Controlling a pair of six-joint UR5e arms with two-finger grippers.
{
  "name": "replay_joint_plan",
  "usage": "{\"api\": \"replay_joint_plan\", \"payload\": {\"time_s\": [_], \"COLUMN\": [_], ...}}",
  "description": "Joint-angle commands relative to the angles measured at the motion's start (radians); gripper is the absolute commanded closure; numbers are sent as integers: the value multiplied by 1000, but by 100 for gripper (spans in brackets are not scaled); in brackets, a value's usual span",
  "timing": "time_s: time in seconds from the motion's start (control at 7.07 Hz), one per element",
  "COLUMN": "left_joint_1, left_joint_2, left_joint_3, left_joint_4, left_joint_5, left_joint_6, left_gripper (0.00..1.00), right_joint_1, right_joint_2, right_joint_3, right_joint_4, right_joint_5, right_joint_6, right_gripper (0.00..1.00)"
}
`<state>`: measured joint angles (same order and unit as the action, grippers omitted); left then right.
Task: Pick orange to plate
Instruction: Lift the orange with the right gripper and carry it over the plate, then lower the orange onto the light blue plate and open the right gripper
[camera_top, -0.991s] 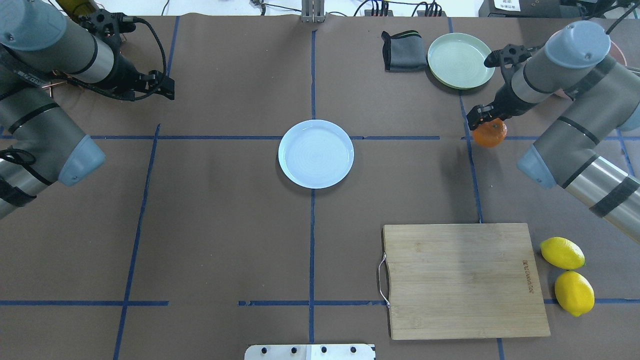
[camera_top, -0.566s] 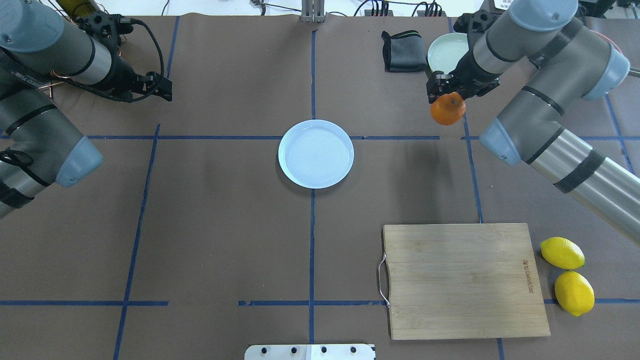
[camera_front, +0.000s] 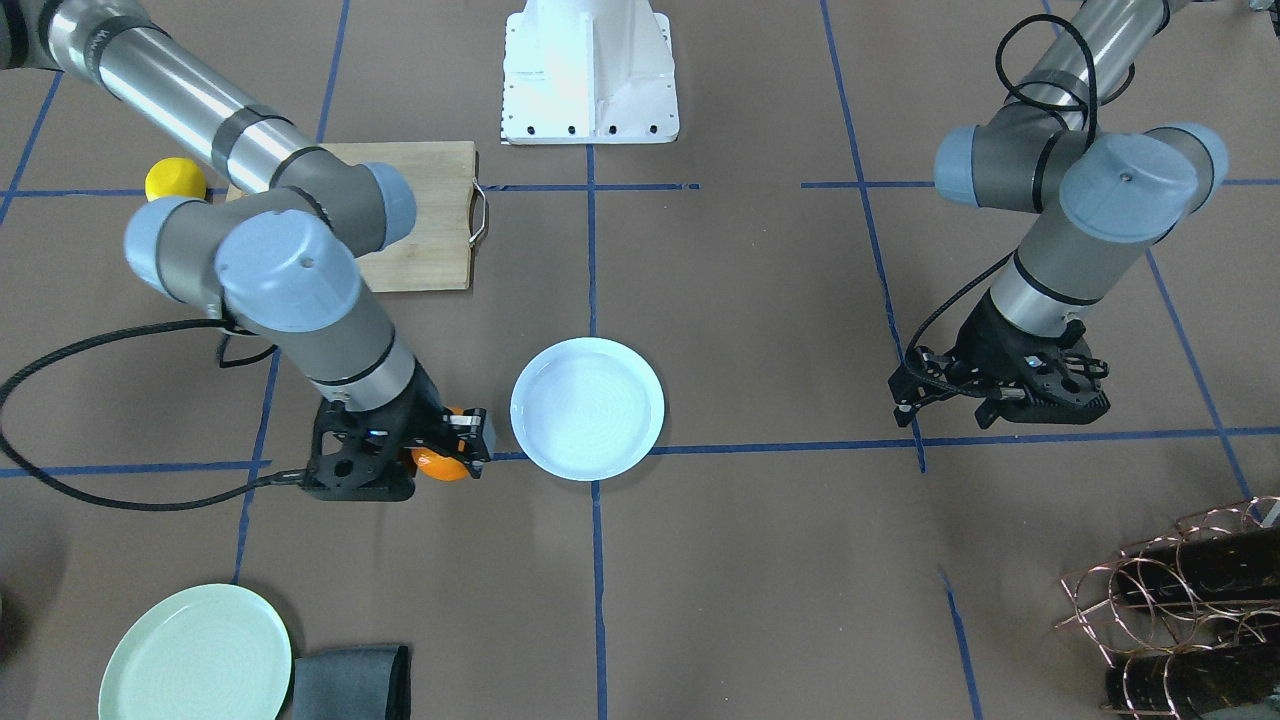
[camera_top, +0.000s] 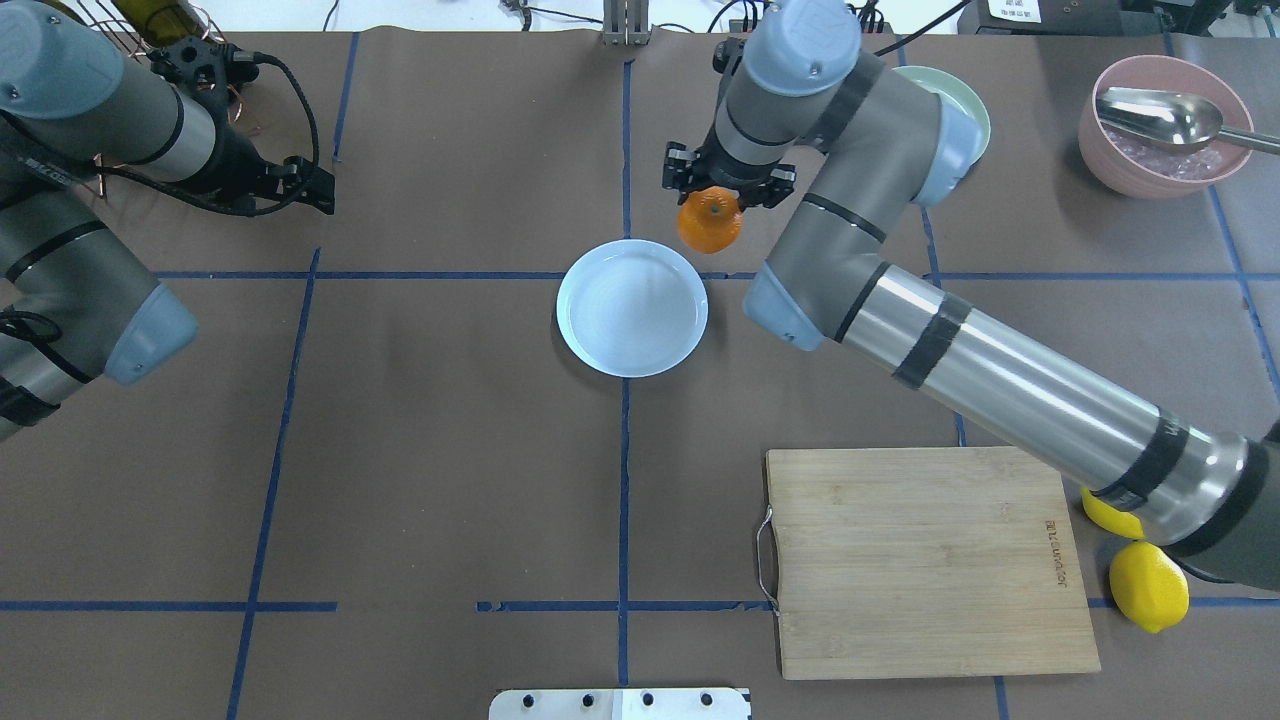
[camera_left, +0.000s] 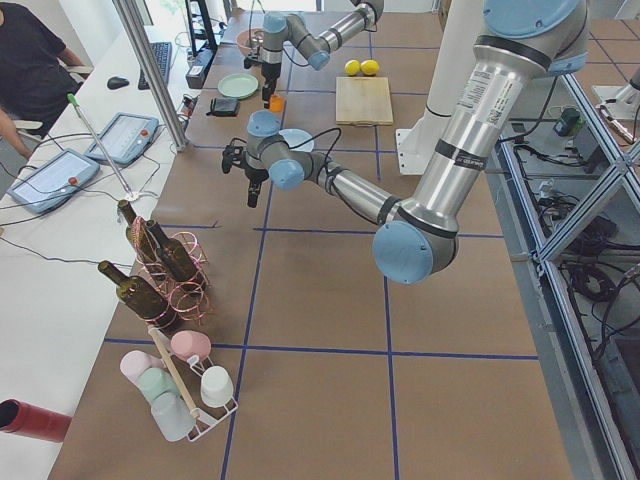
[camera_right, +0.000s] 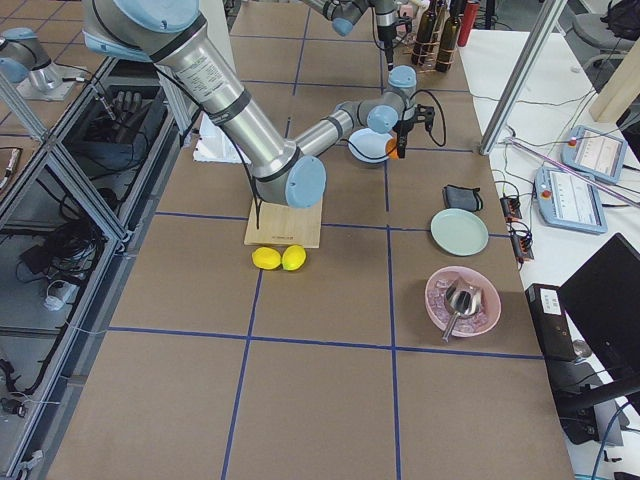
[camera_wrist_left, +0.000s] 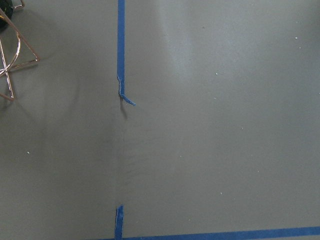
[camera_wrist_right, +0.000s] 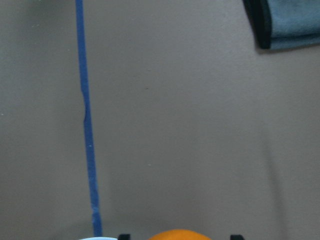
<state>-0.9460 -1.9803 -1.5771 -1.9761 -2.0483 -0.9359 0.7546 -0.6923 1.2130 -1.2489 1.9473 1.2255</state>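
Note:
The orange (camera_top: 710, 230) hangs in my right gripper (camera_top: 712, 210), which is shut on it, just off the far right rim of the pale bluish-white plate (camera_top: 632, 308). In the front-facing view the orange (camera_front: 437, 467) sits between the black fingers, left of the plate (camera_front: 587, 407) and not over it. The right wrist view shows only the orange's top (camera_wrist_right: 177, 234) at the bottom edge. My left gripper (camera_top: 305, 185) hovers open and empty at the far left, well away from the plate.
A mint-green plate (camera_top: 970, 110) and a grey cloth (camera_front: 350, 680) lie behind the right arm. A pink bowl with a metal scoop (camera_top: 1160, 125) stands far right. A wooden cutting board (camera_top: 930, 560) and lemons (camera_top: 1148, 585) are near right; a bottle rack (camera_front: 1180, 600) is far left.
My right arm has lifted the orange off the table at the right and carried it leftward to the plate's far right rim. The left arm has barely shifted.

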Motion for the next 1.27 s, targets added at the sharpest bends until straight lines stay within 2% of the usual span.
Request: {"api": "replay_joint_plan", "payload": {"time_s": [0.0,0.14,0.42,0.57,0.71,0.85,1.13], "left_joint_1": [1,3,3,3,3,3,0], "left_joint_2": [5,18,32,32,31,32,32], "left_joint_3": [5,3,2,-3,-4,-4,-3], "left_joint_4": [-1,-18,-55,-55,-55,-55,-55], "left_joint_5": [-1,0,0,0,-1,0,0], "left_joint_6": [0,0,-7,-7,-7,-7,0], "left_gripper": [0,0,0,0,0,0,0], "right_joint_1": [-44,-72,-98,-98,-98,-98,-87], "right_joint_2": [57,89,96,94,94,94,94], "right_joint_3": [-52,-75,-82,-85,-84,-82,-66], "right_joint_4": [5,5,5,6,5,5,0], "right_joint_5": [-37,-80,-102,-103,-105,-105,-90], "right_joint_6": [22,37,39,37,38,42,45], "right_gripper": [100,100,100,78,3,0,0]}}
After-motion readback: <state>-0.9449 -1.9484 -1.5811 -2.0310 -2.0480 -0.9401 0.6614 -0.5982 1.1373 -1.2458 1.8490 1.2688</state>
